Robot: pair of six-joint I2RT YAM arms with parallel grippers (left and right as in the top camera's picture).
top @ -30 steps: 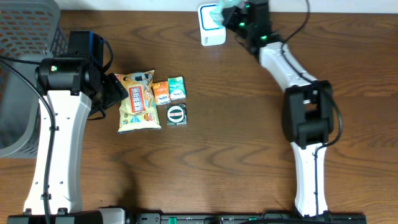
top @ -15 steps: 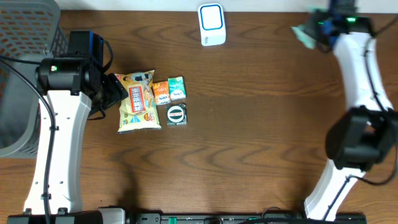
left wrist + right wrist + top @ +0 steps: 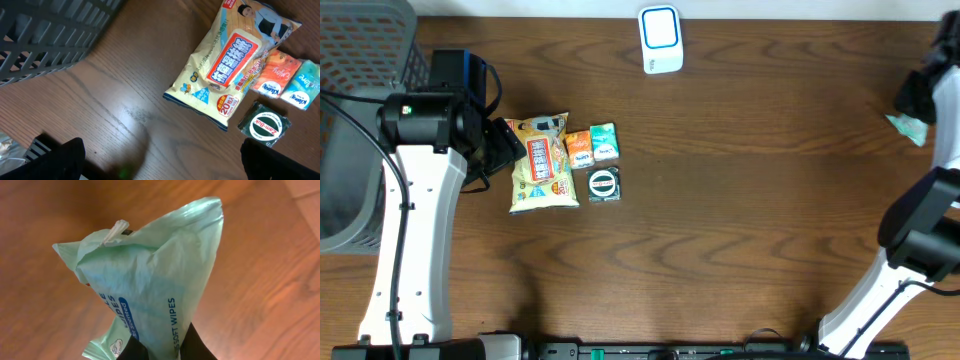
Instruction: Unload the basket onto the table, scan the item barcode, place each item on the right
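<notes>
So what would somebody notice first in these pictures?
Probably the green wipes pack, pinched in the right gripper and filling the right wrist view; from overhead it is at the far right. Next comes the yellow bag left of centre, with three small packs beside it, and the white scanner at the top edge.

On the pale green pack (image 3: 150,295) I read "SOFT WIPES" running up one side. The yellow bag (image 3: 225,70) shows "20" in a red circle, and I cannot make out its other print. The orange pack (image 3: 272,77) and the teal pack (image 3: 302,85) each say "Kleenex". The dark tin (image 3: 263,125) reads "Zam-Buk".
</notes>
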